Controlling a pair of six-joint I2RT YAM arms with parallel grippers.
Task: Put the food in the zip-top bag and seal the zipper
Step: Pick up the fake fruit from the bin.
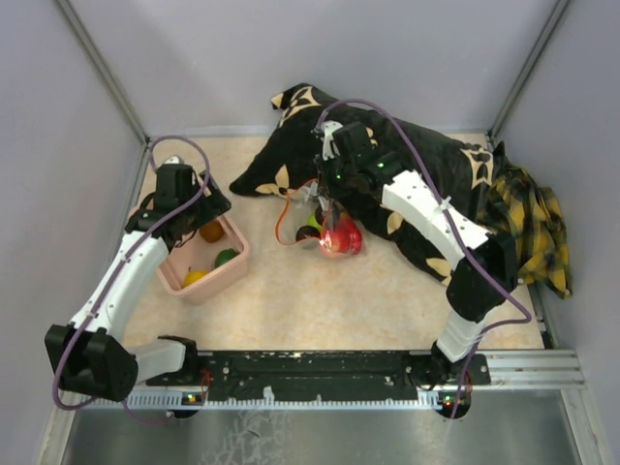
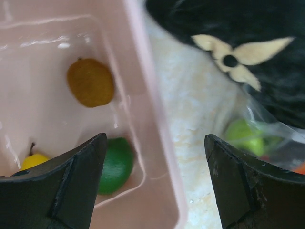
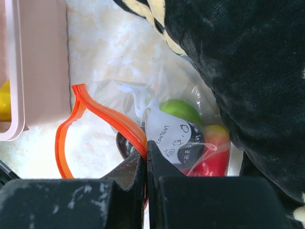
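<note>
The black metal rail (image 1: 320,368) carrying both arm bases lies nearest, at the edge of the cream textured tabletop (image 1: 320,300); beyond it on the left sits the pink rectangular plastic tub (image 1: 208,288), and the left gripper (image 2: 155,138) hangs above its right-hand wall, fingers spread wide and touching nothing. Inside the tub lie three pieces of food, apart from one another; a small yellow toy fruit with a dark stem (image 2: 33,160) is nearest, a glossy green rounded toy fruit (image 2: 116,164) lies against the right wall, and a dull orange-brown oval toy fruit (image 2: 90,82) lies farthest.

To the right of the tub, on the tabletop, lies the clear floppy zip-top bag with a pale printed label (image 3: 174,136); its thin red-orange plastic zipper strip (image 3: 107,116) bows outward in a loop, so the mouth gapes toward the tub. The right gripper (image 3: 147,145) has its fingers pressed together, pinching that strip and the clear film beside the label. Within the bag show a light green round toy fruit (image 3: 180,110), a shiny red toy fruit (image 3: 214,164) and a dark purple piece (image 3: 123,143), crowded together.

Behind the bag and touching it spreads a black fleece cloth with cream flower shapes (image 1: 426,165); at the far right lies a crumpled yellow-and-black plaid cloth (image 1: 533,223).
</note>
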